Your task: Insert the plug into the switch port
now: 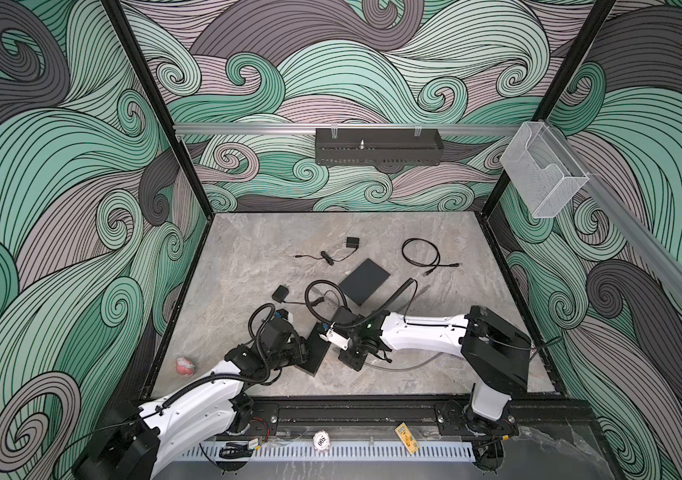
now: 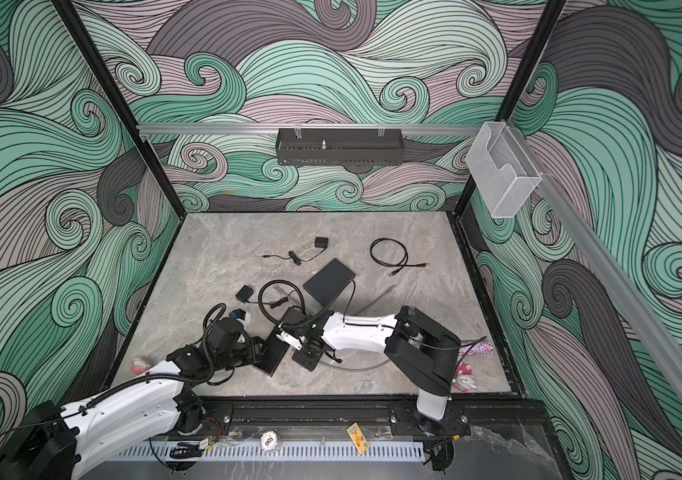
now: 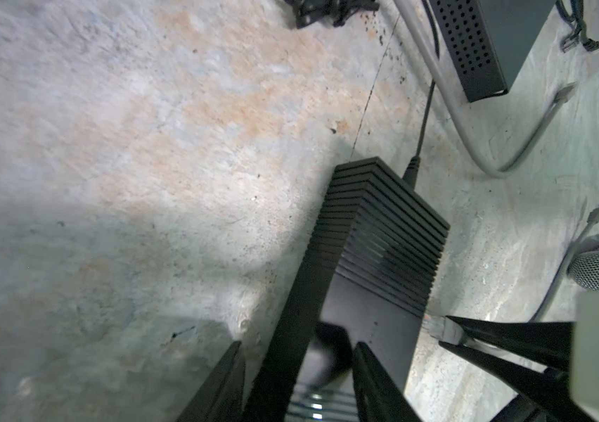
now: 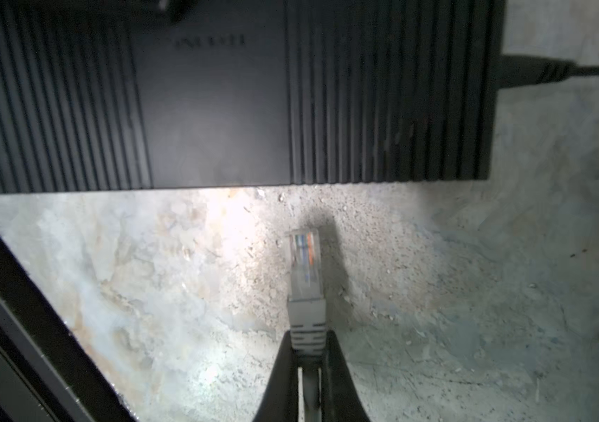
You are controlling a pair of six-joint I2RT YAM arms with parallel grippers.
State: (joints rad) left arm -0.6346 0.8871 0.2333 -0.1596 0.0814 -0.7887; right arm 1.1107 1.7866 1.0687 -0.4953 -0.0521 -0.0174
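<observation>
The switch [image 1: 317, 353] [image 2: 275, 356] is a black ribbed box near the table's front middle. My left gripper [image 1: 304, 352] [image 3: 298, 365] has its jaws closed around the switch's [image 3: 382, 237] near end, one finger against its dark side and one over its top. My right gripper [image 1: 327, 332] [image 4: 307, 350] is shut on the grey boot of the clear plug [image 4: 304, 255]. The plug's tip points at the switch's [image 4: 217, 109] long edge, with a short gap of table between them. In the left wrist view the plug [image 3: 437, 327] sits right beside that edge. The ports are hidden.
A black power lead [image 4: 535, 71] enters the switch's end. Behind lie a flat black box [image 1: 364, 280], a coiled black cable [image 1: 420, 251] and two adapters [image 1: 351, 242] [image 1: 280, 294]. A grey cable [image 1: 406, 368] trails under the right arm. A glittery microphone [image 2: 476, 347] lies at the front right.
</observation>
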